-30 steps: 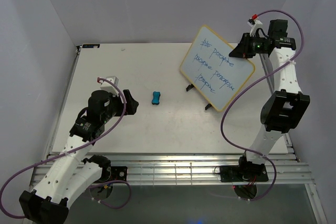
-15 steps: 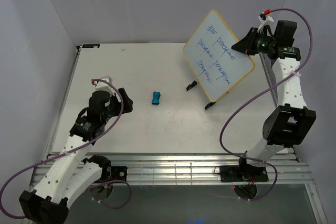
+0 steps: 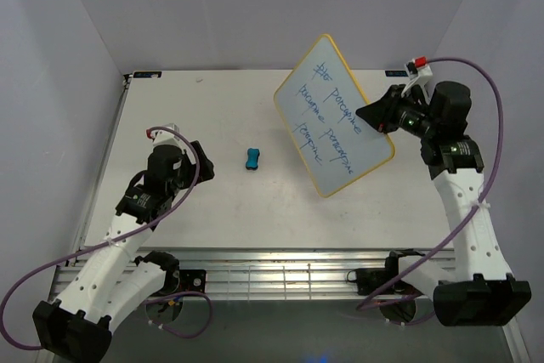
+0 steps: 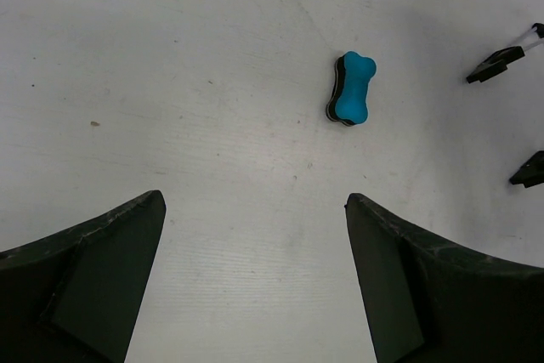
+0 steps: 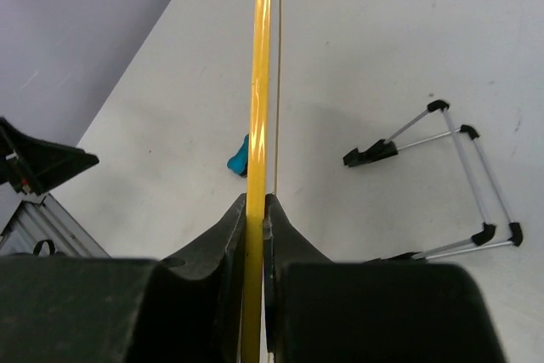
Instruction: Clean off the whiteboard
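Observation:
The whiteboard [image 3: 333, 115], white with a yellow frame and blue handwritten lines, hangs tilted in the air over the table's right half. My right gripper [image 3: 375, 115] is shut on its right edge. In the right wrist view the board shows edge-on as a yellow strip [image 5: 263, 74] clamped between my fingers [image 5: 257, 207]. The small blue eraser [image 3: 253, 158] lies on the table left of the board; it also shows in the left wrist view [image 4: 351, 88]. My left gripper [image 4: 255, 210] is open and empty, above the table and short of the eraser, and shows in the top view [image 3: 201, 161].
The board's black-footed wire stand [image 5: 448, 137] stands by itself on the table under the board; its feet [image 4: 501, 59] show at the right edge of the left wrist view. Grey walls close in the table at the back and both sides.
My right arm has lifted the whiteboard off its wire stand and carried it left toward the table's middle. My left arm has shifted slightly, with its gripper still open.

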Controlling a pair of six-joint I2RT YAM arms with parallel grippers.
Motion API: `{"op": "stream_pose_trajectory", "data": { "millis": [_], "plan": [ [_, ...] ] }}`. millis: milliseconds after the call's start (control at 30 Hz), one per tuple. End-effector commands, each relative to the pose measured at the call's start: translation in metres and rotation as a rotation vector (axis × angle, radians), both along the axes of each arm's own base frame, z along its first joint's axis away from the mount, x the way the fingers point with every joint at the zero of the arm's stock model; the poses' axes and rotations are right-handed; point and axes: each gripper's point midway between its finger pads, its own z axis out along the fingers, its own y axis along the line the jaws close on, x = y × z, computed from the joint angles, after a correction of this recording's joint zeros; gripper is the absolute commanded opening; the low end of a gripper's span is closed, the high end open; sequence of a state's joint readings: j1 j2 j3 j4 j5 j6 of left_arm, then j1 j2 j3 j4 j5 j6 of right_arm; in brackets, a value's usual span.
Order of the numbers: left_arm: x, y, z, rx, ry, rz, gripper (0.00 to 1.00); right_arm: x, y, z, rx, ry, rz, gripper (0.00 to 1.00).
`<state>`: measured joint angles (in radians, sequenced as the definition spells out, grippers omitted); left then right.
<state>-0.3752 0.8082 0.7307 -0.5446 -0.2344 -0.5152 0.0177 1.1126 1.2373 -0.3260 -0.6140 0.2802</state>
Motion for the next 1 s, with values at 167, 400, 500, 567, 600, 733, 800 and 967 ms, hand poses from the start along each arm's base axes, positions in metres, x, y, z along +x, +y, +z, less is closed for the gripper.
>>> {"op": "stream_pose_trajectory", "data": {
  "millis": [167,400,500,567,600,733,800,967],
  "plan": [
    [0.008,-0.033,0.026,-0.126,0.085,-0.061,0.98,-0.054,0.010,-0.022,-0.052,-0.030,-0.067,0.08],
    [0.002,-0.048,0.023,-0.189,0.180,-0.090,0.98,-0.084,0.017,-0.066,-0.077,-0.004,0.033,0.08],
    [-0.005,-0.053,0.015,-0.218,0.208,-0.088,0.98,-0.089,0.017,-0.088,-0.091,0.047,0.042,0.08],
    [-0.007,-0.059,0.009,-0.212,0.227,-0.108,0.98,-0.091,0.015,-0.090,-0.110,0.042,0.030,0.08],
    [-0.006,-0.061,0.008,-0.203,0.230,-0.118,0.98,-0.092,0.013,-0.089,-0.116,0.034,0.024,0.08],
    [0.009,-0.076,0.002,-0.076,0.236,-0.137,0.98,-0.095,0.012,-0.091,-0.153,0.058,0.029,0.08],
    [0.018,-0.084,-0.013,-0.024,0.276,-0.125,0.98,-0.094,0.012,-0.091,-0.157,0.053,0.030,0.08],
    [0.033,-0.114,-0.022,0.068,0.283,-0.132,0.98,-0.094,0.010,-0.092,-0.163,0.034,0.007,0.08]
  ]
}}
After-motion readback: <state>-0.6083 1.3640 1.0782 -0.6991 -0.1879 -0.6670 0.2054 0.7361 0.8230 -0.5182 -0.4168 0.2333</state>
